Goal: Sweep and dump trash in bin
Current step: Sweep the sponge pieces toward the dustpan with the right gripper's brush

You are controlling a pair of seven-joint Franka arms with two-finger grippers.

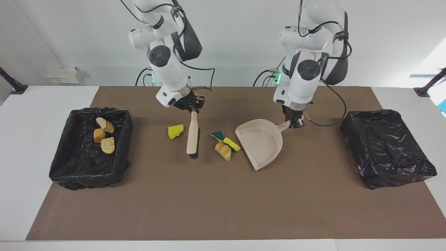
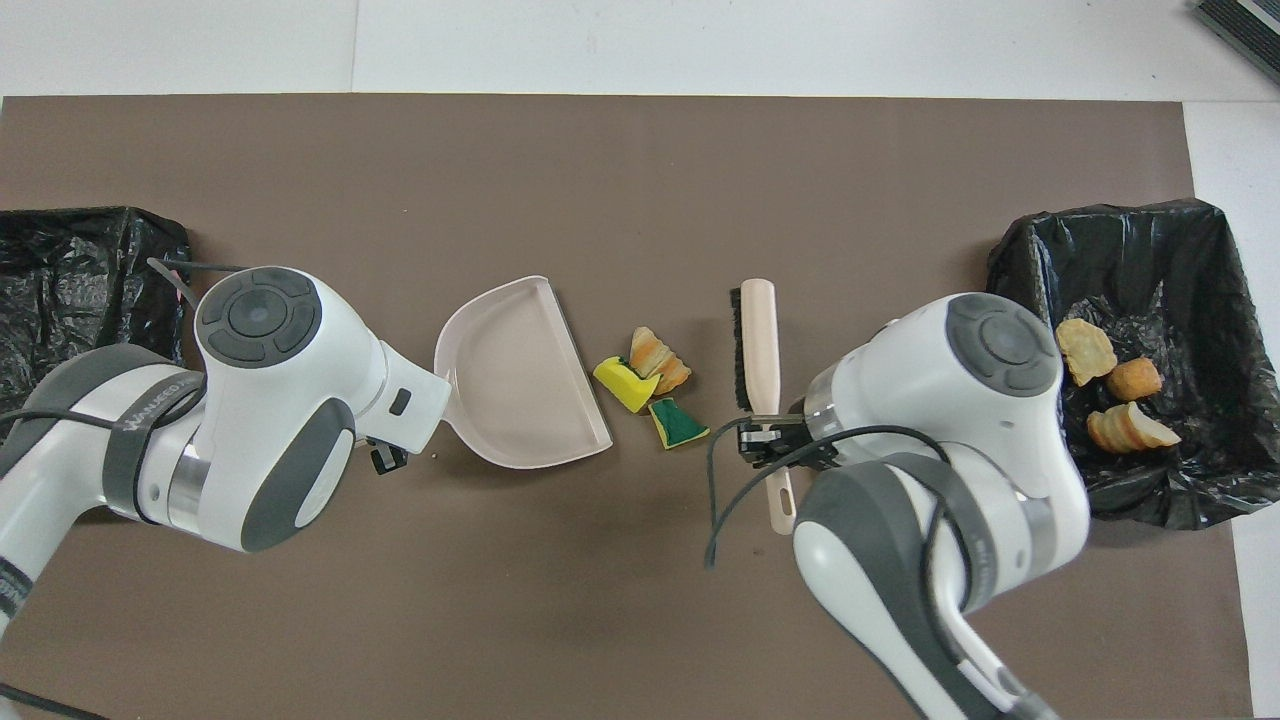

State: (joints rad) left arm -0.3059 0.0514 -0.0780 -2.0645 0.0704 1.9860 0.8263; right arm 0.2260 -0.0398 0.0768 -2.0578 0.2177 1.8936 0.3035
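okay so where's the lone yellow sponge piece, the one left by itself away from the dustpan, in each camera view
Facing view: the lone yellow sponge piece lies on the brown mat beside the brush, toward the right arm's end of the table.
Overhead view: not visible; the right arm covers that spot.
Shared landmark: the brush, seen in both views.

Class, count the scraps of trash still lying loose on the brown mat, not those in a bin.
4: a bread lump, a yellow sponge and a green-backed sponge clustered between brush and dustpan; another yellow sponge beside the brush, toward the right arm's end.
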